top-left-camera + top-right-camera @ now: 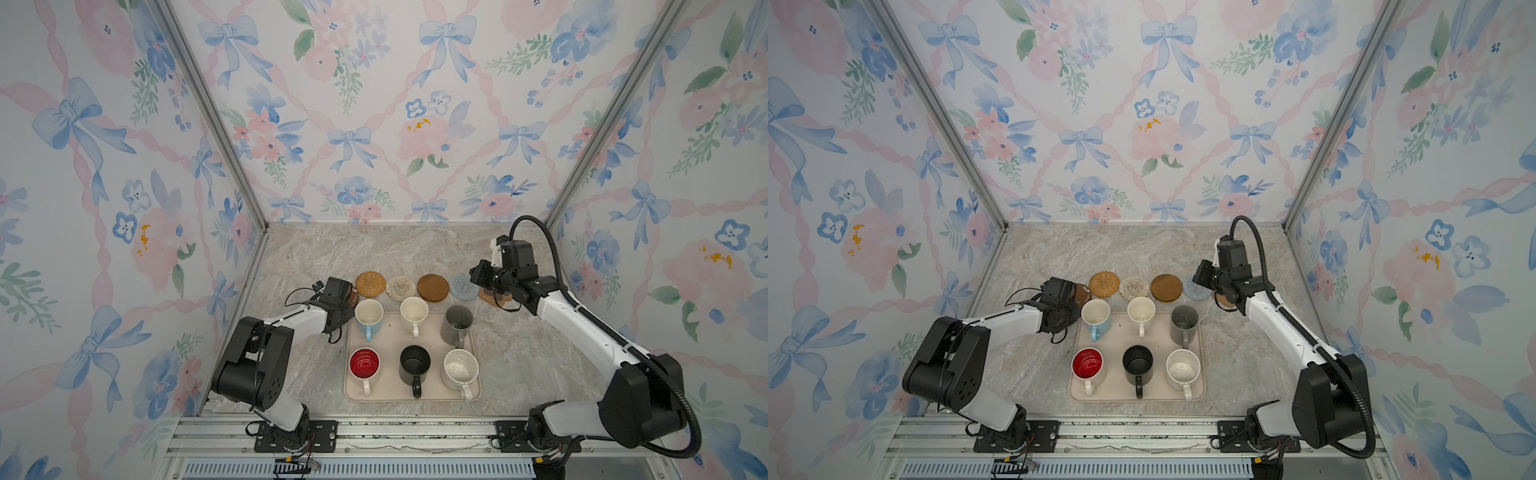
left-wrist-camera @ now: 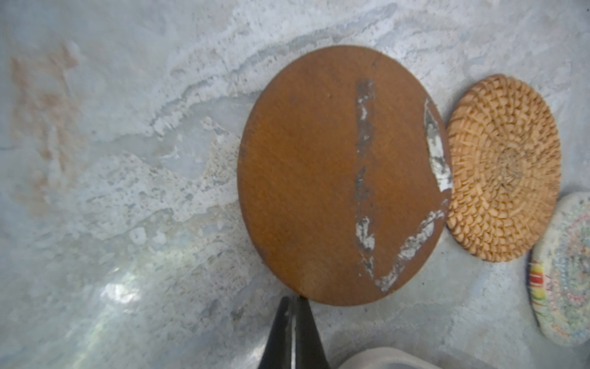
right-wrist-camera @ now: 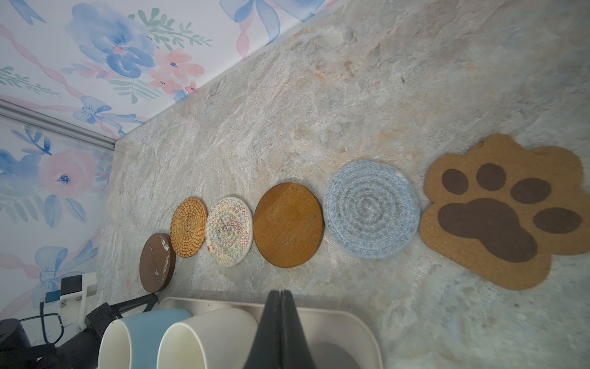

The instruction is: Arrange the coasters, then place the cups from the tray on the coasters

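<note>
Six coasters [image 3: 287, 223] lay in a row on the worktop [image 1: 316, 257], just beyond the tray [image 1: 432, 336]; arranging not yet done. All six cups [image 1: 415, 361] sat on the tray, none yet on a coaster. Fingers together and empty: left claw [image 2: 295, 306], right claw [image 3: 281, 303]. In both top views the arms part-hid the row's two ends.

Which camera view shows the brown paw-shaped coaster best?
The right wrist view. There the brown paw-shaped coaster lies almost whole, and its dark pad marks are clear. In both top views the right arm hides most of it. The left wrist view does not show it.
</note>
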You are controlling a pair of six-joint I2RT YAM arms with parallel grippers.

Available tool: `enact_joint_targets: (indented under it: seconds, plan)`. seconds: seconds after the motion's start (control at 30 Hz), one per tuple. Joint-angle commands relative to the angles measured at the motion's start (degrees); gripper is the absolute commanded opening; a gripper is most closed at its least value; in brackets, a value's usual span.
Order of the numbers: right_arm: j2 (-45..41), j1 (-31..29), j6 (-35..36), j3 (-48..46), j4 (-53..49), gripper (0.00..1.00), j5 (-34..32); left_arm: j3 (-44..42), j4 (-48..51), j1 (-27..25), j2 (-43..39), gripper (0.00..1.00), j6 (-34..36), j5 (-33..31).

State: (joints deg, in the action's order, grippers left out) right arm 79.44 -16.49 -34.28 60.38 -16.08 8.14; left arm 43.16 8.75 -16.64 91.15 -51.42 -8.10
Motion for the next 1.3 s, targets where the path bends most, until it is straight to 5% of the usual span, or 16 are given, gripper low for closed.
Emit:
enact_joint_targets:
  seconds: [0.0, 0.67, 0.97, 1.27]
  plan:
    - [0.9, 0.4, 0.5, 2.3, -1.5, 0.0, -0.6, 1.6, 2.5, 0.9, 3.1, 0.0, 1.4, -0.9]
    - [-0.9, 0.8, 1.5, 2.6, -4.4, 0.0, -3.0, 12.1, 1.3, 6.9, 11.9, 0.0, 5.0, -0.9]
    - [-0.7, 0.8, 1.3, 2.7, -4.3, 0.0, -3.0, 12.6, 1.4, 6.7, 1.7, 0.0, 6.2, 0.9]
    - [0.7, 0.5, 1.0, 2.7, -3.0, 0.0, -1.3, 28.4, 2.0, 4.6, 9.7, 0.0, 15.7, 13.0]
